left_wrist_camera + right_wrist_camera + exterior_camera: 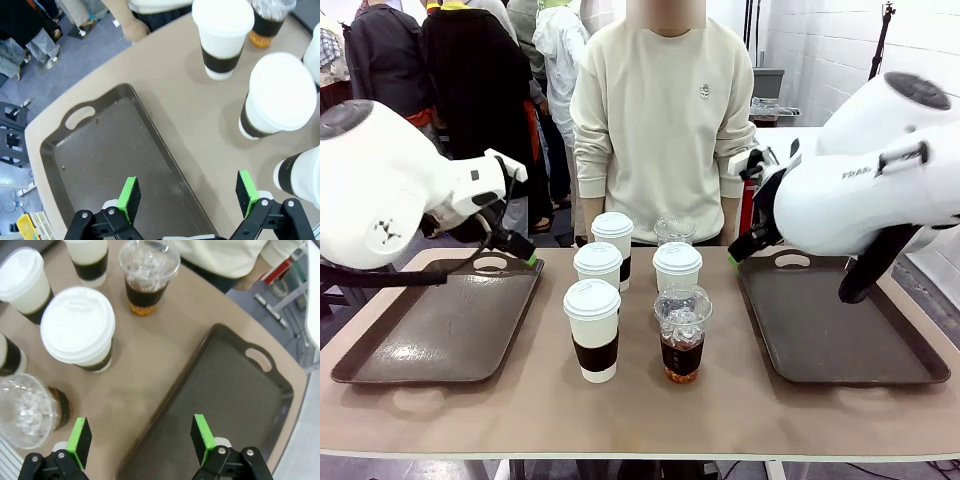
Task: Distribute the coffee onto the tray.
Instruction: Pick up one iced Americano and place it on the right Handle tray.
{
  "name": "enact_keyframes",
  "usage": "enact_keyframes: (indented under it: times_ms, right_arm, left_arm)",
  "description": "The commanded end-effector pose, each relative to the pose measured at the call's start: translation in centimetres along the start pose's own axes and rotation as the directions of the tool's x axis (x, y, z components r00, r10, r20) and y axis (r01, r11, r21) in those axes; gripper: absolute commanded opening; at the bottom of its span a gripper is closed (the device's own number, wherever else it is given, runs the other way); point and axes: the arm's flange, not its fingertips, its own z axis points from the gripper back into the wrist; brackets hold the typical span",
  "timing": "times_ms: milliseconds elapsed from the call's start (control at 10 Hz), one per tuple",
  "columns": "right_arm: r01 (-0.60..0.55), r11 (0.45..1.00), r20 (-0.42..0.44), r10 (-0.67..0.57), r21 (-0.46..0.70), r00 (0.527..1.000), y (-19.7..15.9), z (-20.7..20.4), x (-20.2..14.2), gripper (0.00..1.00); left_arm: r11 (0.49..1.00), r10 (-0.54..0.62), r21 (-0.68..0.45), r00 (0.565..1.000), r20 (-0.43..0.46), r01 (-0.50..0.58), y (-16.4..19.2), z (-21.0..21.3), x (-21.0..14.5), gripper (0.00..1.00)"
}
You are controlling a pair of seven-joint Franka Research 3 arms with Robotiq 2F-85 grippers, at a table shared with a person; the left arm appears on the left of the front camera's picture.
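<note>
Front view: six cups of coffee stand bunched in the middle of the tan table [640,420], between two dark brown trays, with none on a tray.
Paper cups: four [592,330] [598,268] [612,235] [677,270], with white lids and dark brown sleeves; three form a column on the left and one stands to the right of the middle one.
Iced coffees: two clear dome-lidded cups; one [682,335] is at the front right beside the nearest paper cup, the other [674,230] is at the back, close to the person.
Left tray [440,330]: it lies flat with a cut-out handle at its far end, and its surface is bare.
Right tray [840,330]: the same kind, also bare, well apart from the cups.
Left gripper [188,195]: its jaws are spread wide and grasp nothing; one green pad hangs over the left tray, the other over the table beside the tray's long rim.
Right gripper [141,434]: it is released too and holds nothing; one pad is over the right tray, the other over the table near an iced coffee.
Person [665,120]: stands at the far side in a cream sweater, arms down.
Writing: the small emblem [704,91] on the sweater's chest and the dark lettering [860,172] on the right arm are both too small to read.
</note>
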Motion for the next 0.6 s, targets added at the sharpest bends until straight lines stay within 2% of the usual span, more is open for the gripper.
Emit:
enact_keyframes:
  times_ms: [0, 300, 500]
  right_arm:
    - [0.010, 0.995, 0.066, -0.017, 0.100, 0.998, -1.5, 3.0, 0.4, 1.00]
    - [0.089, 0.980, 0.135, -0.115, 0.180, 0.984, -3.6, 6.3, 0.5, 1.00]
    - [0.127, 0.952, 0.173, -0.179, 0.278, 0.968, -5.0, 7.0, -0.3, 1.00]
  left_arm:
    - [0.997, 0.048, -0.056, 0.997, 0.060, -0.044, 1.2, 4.1, 1.6, 1.00]
    - [0.979, 0.183, -0.109, 0.980, 0.075, -0.175, 4.0, 7.8, 3.8, 1.00]
    - [0.959, 0.245, -0.169, 0.965, 0.088, -0.228, 5.9, 8.5, 3.5, 1.00]
